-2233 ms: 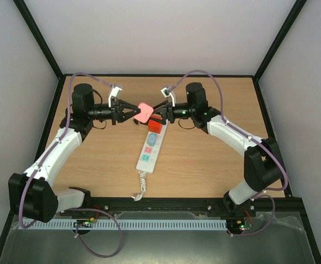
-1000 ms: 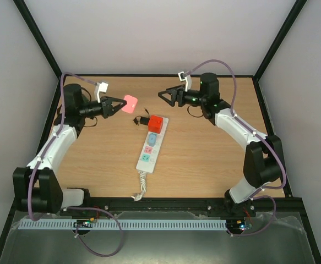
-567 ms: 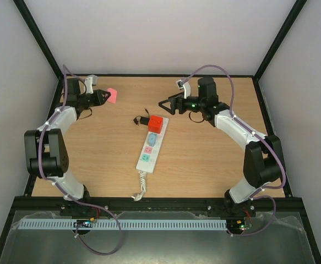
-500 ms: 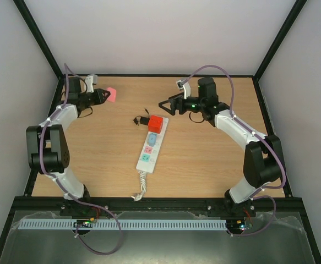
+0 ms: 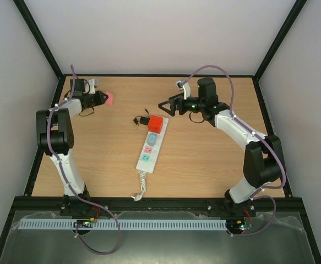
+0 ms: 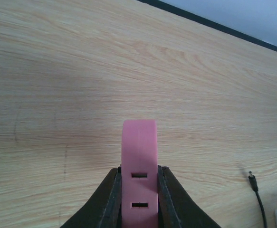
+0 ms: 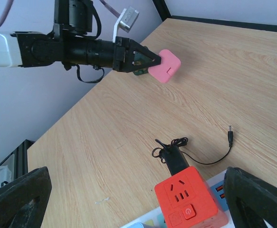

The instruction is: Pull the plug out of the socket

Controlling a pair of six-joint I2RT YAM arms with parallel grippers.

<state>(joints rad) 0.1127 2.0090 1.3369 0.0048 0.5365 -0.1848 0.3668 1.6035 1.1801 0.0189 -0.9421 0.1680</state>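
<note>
Over the last two seconds I've swung the left arm back from the middle of the wooden table (image 5: 215,159) to its 10 o'clock corner, and the right arm has backed off a little toward 1 o'clock. The left gripper (image 5: 102,98) is clamped on the flat sides of the pink square plastic plug (image 6: 139,156), which hangs clear of the wood, well apart from the strip. Toward centre, a thin black lead (image 5: 141,120) lies just beside the long white power strip with pastel outlet faces (image 5: 148,148), which runs roughly 12 to 6. A red cube-shaped adapter (image 5: 156,124) sits on its 12 o'clock end. The right gripper (image 5: 164,105) hovers with its jaws spread wide, holding nothing. I judge the pull done. Next I need to lower the plug and let go.
</note>
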